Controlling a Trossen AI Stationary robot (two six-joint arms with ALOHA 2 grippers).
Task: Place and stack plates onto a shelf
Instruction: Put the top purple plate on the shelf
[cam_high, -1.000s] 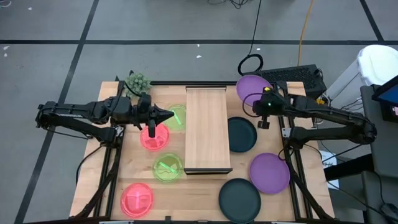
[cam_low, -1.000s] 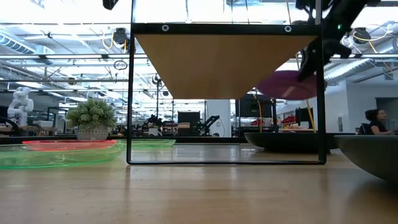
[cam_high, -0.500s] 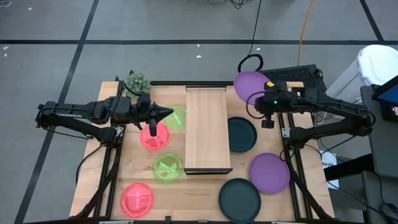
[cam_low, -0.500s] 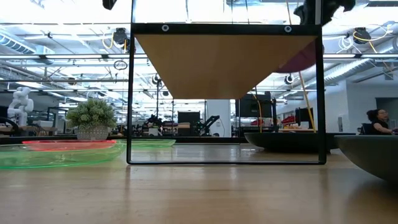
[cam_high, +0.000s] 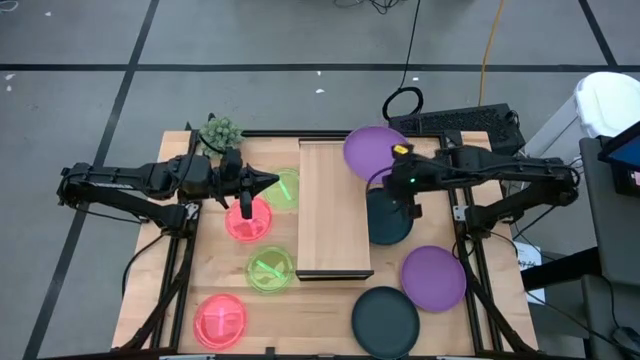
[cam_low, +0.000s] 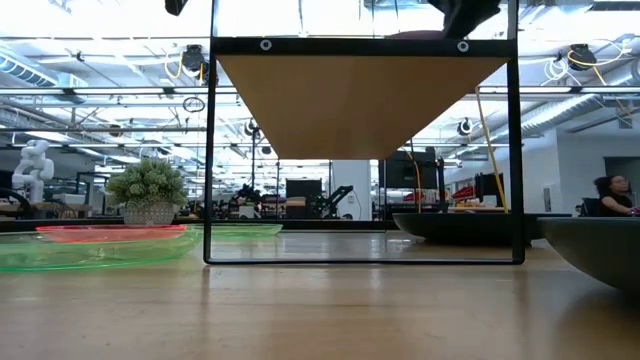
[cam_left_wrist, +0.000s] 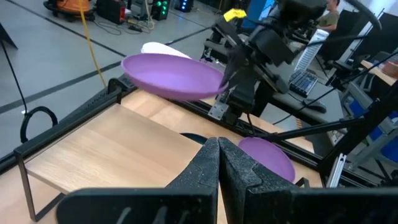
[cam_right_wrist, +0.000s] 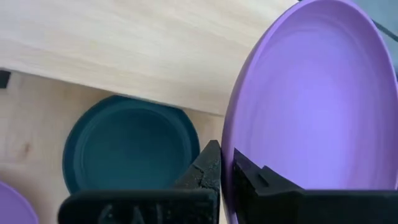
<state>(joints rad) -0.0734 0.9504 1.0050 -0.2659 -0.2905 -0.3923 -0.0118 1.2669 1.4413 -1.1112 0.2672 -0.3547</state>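
Observation:
My right gripper (cam_high: 402, 181) is shut on a large purple plate (cam_high: 371, 150), which hangs over the far right corner of the light-wood shelf (cam_high: 333, 215). The left wrist view shows that plate (cam_left_wrist: 174, 74) above the shelf. My left gripper (cam_high: 272, 183) is shut and empty. It hovers left of the shelf, above a green plate (cam_high: 287, 190) and a pink plate (cam_high: 247, 221). Flat on the table lie another green plate (cam_high: 268, 268), a pink one (cam_high: 220, 320), two teal ones (cam_high: 390, 217) (cam_high: 385, 320) and a second purple plate (cam_high: 434, 277). My right gripper pinches the purple plate's rim (cam_right_wrist: 229, 158) between its two fingers, one finger (cam_right_wrist: 208, 163) on the outer side and one (cam_right_wrist: 252, 177) on the inner. The fingers slant down from the table's right side. The plate is lifted clear, roughly level, above the shelf.
A small potted plant (cam_high: 221, 133) stands at the table's far left corner. A keyboard (cam_high: 470, 122) and a coiled cable (cam_high: 402, 103) lie beyond the far right edge. The shelf stands on a black wire frame (cam_low: 210, 150) with open space beneath.
My right gripper has carried the purple plate up and toward the table's left edge, from beyond the shelf's far right corner to over it. In the low view the plate has risen from below the shelf top to above it. My left gripper has stayed in place.

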